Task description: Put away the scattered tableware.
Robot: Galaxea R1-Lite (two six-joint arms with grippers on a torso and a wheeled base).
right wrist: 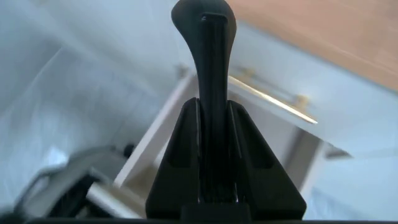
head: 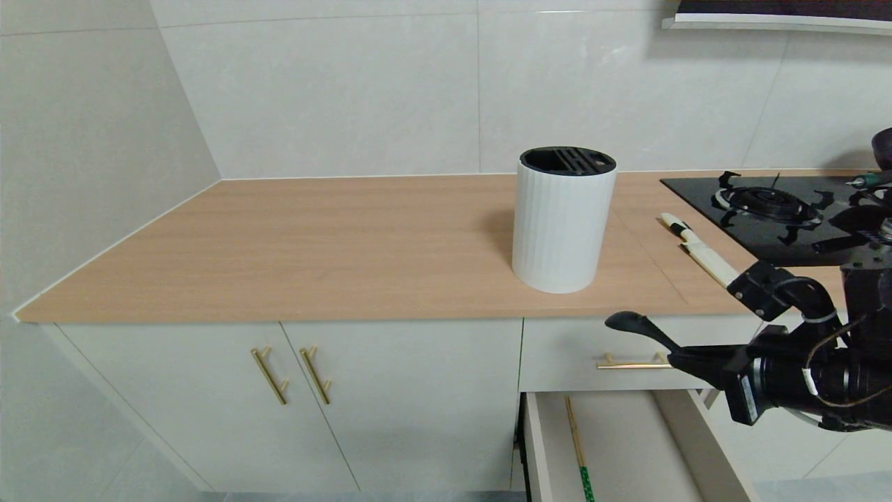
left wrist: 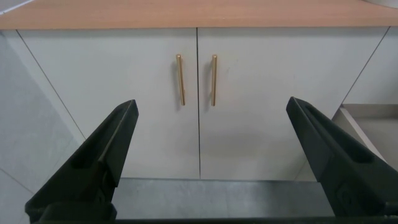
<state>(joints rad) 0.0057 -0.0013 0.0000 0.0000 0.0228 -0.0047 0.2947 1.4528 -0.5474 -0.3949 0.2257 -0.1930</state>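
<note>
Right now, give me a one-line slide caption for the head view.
Right gripper holds a black-handled utensil near the open drawer; a white holder stands on the wooden counter.

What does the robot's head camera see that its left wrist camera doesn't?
Head view extras: the white ribbed cylinder holder, the black gas stove, and the right gripper shut on a black-handled utensil. Left wrist view extras: the left gripper, its black fingers wide open. Shared: the white cabinet doors with two gold bar handles.

Left fingers [left wrist: 102, 152] apart, right fingers [right wrist: 177, 165] closed
</note>
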